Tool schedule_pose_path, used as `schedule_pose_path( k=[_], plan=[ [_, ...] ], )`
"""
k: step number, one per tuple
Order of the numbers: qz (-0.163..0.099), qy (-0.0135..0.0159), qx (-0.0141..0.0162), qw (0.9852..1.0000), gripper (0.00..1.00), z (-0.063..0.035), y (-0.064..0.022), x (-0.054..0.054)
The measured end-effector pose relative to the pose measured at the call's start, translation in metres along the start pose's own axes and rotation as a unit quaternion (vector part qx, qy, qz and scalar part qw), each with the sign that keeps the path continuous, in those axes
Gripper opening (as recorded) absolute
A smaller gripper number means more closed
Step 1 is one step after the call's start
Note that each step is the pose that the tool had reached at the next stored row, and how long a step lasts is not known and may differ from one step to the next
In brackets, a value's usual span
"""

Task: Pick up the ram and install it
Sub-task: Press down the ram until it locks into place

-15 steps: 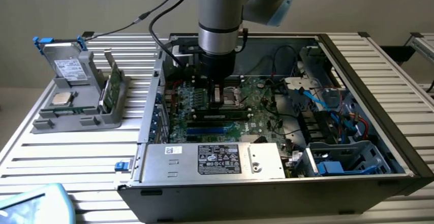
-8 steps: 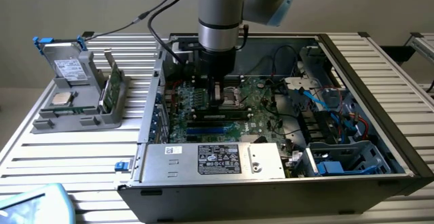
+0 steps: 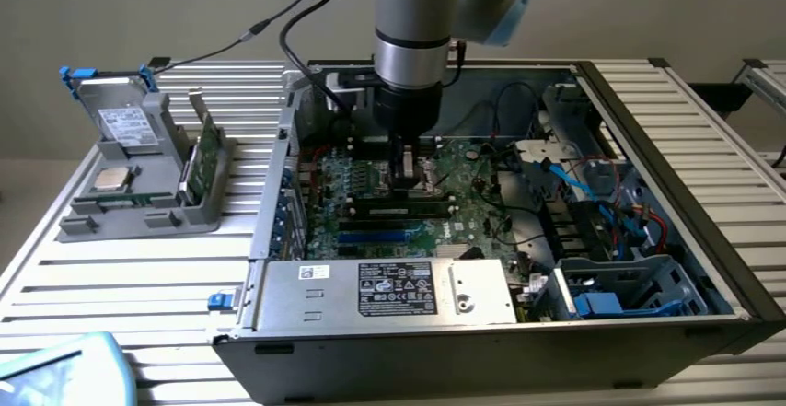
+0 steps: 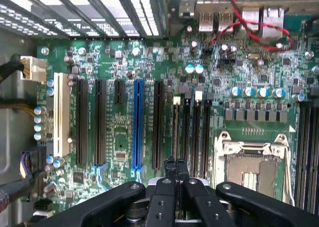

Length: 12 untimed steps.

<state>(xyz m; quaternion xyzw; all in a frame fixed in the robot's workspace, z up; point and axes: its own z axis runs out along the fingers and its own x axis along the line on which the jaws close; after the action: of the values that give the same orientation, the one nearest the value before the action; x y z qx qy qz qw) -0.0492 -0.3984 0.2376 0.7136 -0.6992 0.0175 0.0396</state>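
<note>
The gripper (image 4: 175, 168) is seen with jaws closed together, empty; the ram (image 4: 176, 129) is seated in a motherboard slot (image 4: 186, 129) just beyond the fingertips.

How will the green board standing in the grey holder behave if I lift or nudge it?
The green board looks thin and flat, so probably stiff and light. Standing on edge in the grey holder, it may tip if pushed sideways. Bare circuitry suggests fragile.
</note>
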Motion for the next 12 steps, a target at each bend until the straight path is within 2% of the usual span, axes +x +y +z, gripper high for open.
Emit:
schedule_pose_path(
  k=[5, 12],
  plan=[
    [0.0, 0.0, -0.0011, 1.0, 0.11, -0.001, -0.0129, 0.0],
    [0.0, 0.0, -0.0011, 1.0, 0.11, -0.0009, -0.0131, 0.0]
  ],
)
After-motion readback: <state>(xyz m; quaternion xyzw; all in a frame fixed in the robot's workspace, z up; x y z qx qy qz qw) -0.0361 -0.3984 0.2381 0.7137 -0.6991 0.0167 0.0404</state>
